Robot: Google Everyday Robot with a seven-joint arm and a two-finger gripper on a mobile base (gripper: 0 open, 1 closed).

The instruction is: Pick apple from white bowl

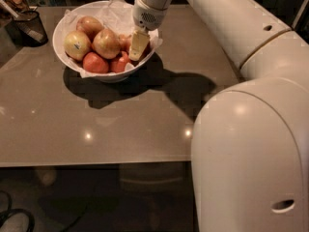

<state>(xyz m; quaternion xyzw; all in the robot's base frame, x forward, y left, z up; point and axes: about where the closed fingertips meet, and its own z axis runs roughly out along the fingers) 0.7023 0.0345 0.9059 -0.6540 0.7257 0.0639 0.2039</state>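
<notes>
Pale gripper [139,46] down inside wide glossy white paper-lined bowl [59,23], near its right rim. Deep-red round apple [124,42] close against gripper, bowl-centre side, mostly hidden. Grip open or closed: cannot tell.

Cream gripper reaches into the white bowl [108,75]; streaked red-yellow apple [106,42]; orange-red apples [95,63]; yellow-green apple [77,45]; grey-brown counter [72,124].
</notes>
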